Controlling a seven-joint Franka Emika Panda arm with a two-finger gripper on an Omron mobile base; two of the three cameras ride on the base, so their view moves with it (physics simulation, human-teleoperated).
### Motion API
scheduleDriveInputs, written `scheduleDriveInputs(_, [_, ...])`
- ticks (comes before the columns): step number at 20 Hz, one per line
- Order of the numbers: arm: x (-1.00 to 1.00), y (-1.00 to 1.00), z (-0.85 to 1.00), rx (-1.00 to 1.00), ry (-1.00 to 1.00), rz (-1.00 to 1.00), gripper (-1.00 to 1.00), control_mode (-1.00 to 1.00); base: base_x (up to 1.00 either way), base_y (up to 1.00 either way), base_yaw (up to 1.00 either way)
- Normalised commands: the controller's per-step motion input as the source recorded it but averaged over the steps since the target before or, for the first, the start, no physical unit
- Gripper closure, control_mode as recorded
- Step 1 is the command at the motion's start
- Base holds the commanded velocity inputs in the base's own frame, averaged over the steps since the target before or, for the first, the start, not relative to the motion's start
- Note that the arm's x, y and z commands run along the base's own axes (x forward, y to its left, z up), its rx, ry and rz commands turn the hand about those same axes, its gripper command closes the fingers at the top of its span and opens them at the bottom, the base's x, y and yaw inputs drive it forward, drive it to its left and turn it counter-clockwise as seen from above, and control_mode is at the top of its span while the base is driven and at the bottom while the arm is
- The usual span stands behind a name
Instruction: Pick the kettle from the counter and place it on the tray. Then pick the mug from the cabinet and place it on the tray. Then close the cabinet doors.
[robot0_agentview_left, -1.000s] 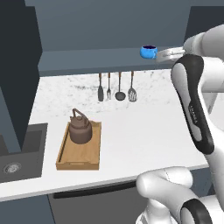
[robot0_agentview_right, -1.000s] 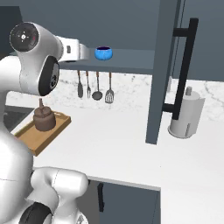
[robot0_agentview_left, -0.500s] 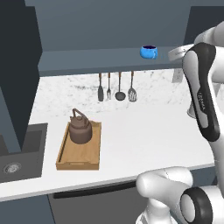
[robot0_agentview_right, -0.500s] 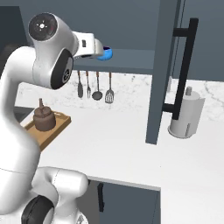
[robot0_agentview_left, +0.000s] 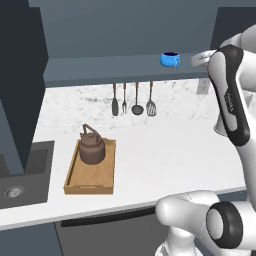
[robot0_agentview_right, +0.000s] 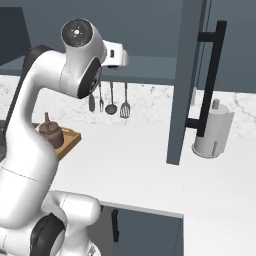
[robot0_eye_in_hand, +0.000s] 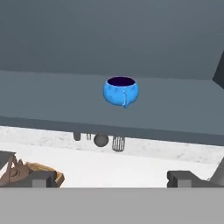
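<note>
- Since a second ago the arm has swung higher toward the cabinet shelf (robot0_agentview_left: 120, 67); gripper (robot0_eye_in_hand: 113, 178) now faces the mug (robot0_eye_in_hand: 121, 91), jaws wide apart, nothing between them.
- Hand view shows the mug's handle turned toward the camera; left base view shows the mug (robot0_agentview_left: 170, 58) standing apart from the hand.
- Kettle (robot0_agentview_left: 92, 146) sits in the tray (robot0_agentview_left: 75, 172) on the white counter (robot0_agentview_left: 165, 150), beside the sink (robot0_agentview_left: 20, 175).
- Hanging utensils (robot0_agentview_left: 132, 100) below the shelf; an open cabinet door (robot0_agentview_right: 182, 80) stands before the paper-towel roll (robot0_agentview_right: 214, 135).

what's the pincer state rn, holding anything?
Pincer: open, holding nothing; fingertips spread wide, aimed at the mug on the cabinet shelf, not touching it.
</note>
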Motion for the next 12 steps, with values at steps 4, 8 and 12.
scheduleDriveInputs(4, [0.56,-0.03,-0.13,0.01,0.00,0.00,-1.00,-1.00,0.00,0.00,0.00])
scheduleDriveInputs(8, [0.47,0.02,-0.13,0.00,0.06,0.00,-1.00,-1.00,0.00,0.00,0.00])
scheduleDriveInputs(12, [0.51,0.00,-0.09,0.01,0.08,0.00,-1.00,-1.00,0.00,0.00,0.00])
